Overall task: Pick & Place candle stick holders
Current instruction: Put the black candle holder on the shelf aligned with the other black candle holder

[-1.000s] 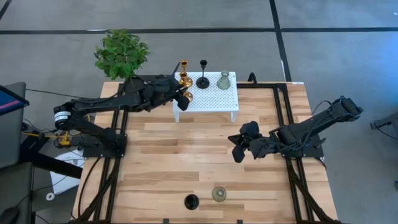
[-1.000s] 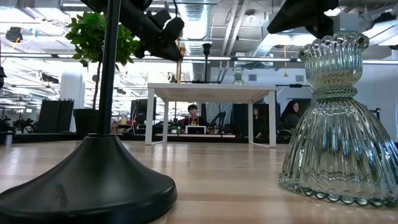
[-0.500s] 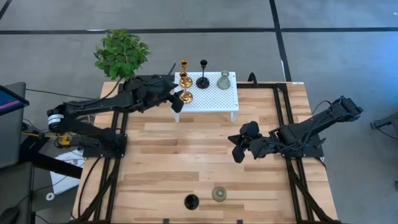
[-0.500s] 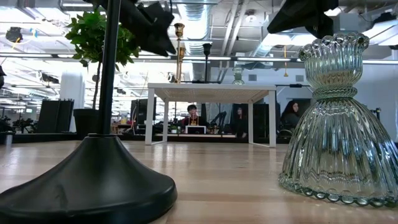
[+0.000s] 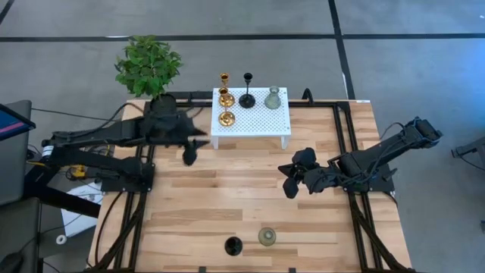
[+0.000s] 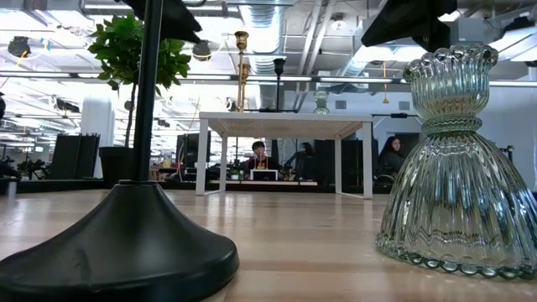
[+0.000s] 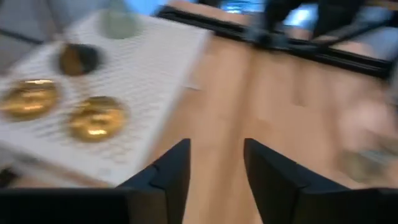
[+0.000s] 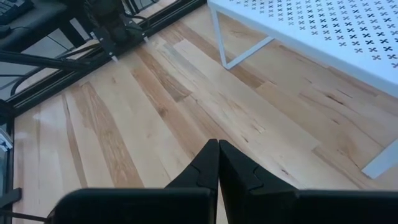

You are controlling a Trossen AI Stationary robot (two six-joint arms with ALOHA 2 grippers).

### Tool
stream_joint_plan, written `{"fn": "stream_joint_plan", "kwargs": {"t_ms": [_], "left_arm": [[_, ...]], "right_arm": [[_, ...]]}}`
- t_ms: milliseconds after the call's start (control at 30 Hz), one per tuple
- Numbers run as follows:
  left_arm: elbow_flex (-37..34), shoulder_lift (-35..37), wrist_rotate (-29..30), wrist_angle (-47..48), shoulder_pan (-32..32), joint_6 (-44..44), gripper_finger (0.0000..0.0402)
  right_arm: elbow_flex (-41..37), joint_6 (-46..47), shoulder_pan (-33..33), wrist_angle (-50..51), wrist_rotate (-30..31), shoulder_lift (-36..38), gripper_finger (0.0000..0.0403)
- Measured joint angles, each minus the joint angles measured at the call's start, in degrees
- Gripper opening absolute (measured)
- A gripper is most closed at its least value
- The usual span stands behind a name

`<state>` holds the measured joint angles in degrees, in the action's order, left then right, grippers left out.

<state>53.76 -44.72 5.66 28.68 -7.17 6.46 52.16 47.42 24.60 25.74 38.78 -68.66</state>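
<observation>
A white perforated stand [image 5: 261,117] at the table's far side carries two gold candle stick holders [image 5: 226,97] [image 5: 226,118], one black holder [image 5: 247,99] and one grey-green holder [image 5: 273,98], all upright on their round bases. A second black holder [image 5: 233,245] and a second grey-green holder [image 5: 267,236] stand near the table's near edge. My left gripper [image 5: 193,149] is open and empty, off the stand's near left corner. In its wrist view [image 7: 216,168] the stand lies to the left. My right gripper [image 5: 288,180] is shut and empty over the table's middle right, as its wrist view [image 8: 218,155] shows.
A green potted plant [image 5: 148,64] stands at the table's far left corner, behind my left arm. Black frame rails [image 5: 352,152] run along the table's sides. Bare wood [image 5: 227,197] lies between the stand and the two near holders.
My left gripper has drawn back from the stand toward the table's left and near edge. The gold holder it was at now stands alone on the stand's near left corner. My right arm has kept still.
</observation>
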Motion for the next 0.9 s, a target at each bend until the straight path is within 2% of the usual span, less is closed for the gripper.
{"fn": "stream_joint_plan", "kwargs": {"t_ms": [100,333,567,900], "left_arm": [[-1.95,2.35,-3.44,0.07,2.73,0.02,0.0114],[-6.15,7.26,-3.79,0.03,9.01,0.36,0.0011],[-9.42,11.37,-3.78,-1.71,14.44,1.97,0.0004],[-10.28,12.15,-3.78,-4.46,19.98,2.01,0.0005]], "right_arm": [[0.0,0.02,0.0,-0.41,-0.57,0.0,0.0],[0.0,-0.44,0.83,-6.02,-5.5,-0.04,0.0],[0.07,-7.49,4.7,-19.81,-10.36,-6.2,0.0],[0.42,-8.54,9.03,-37.15,-12.42,-20.32,0.0]]}}
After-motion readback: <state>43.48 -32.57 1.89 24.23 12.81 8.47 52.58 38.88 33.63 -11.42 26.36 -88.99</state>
